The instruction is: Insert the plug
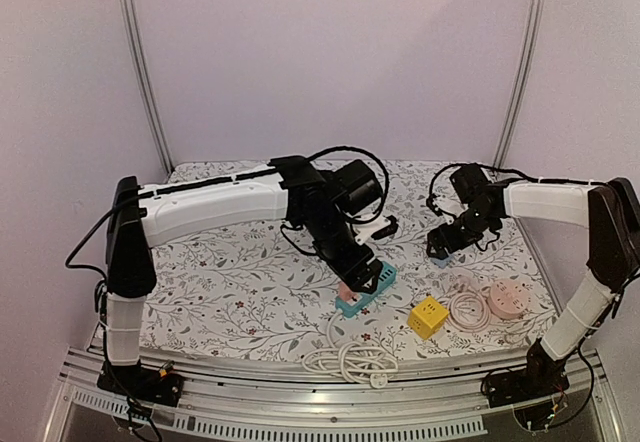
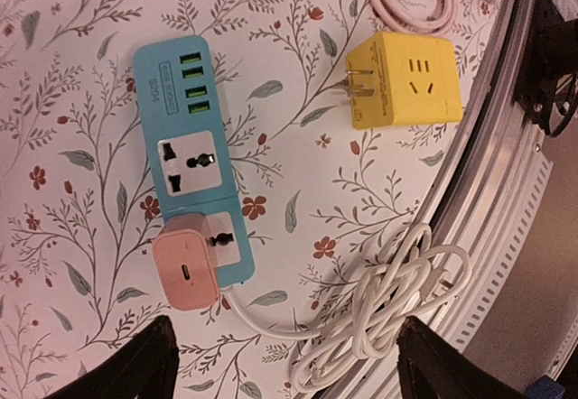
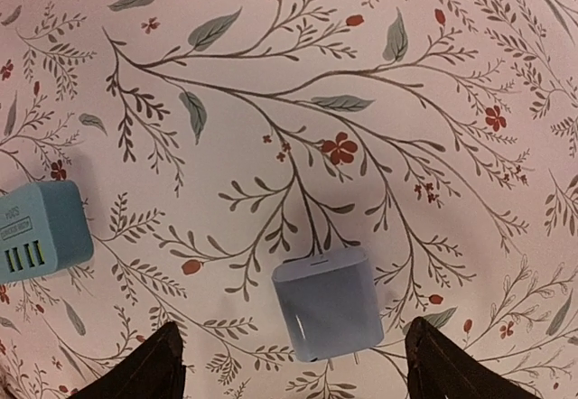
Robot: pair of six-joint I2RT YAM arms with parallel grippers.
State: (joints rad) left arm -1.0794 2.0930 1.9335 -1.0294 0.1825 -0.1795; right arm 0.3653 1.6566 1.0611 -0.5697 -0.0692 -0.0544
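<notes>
Under right hand (image 3: 298, 372), released: pale blue charger (image 3: 327, 304) flat on desk (image 3: 271, 56), beyond far end of power strip (image 2: 194, 146). Likely light, rigid, slick; grip flat sides, prongs free. Left hand (image 2: 289, 363) released.

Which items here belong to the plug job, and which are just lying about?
Job: blue power strip, pink plug seated in it, probably also the loose grey-blue plug.
Lying about: yellow cube adapter, pink round socket.
</notes>
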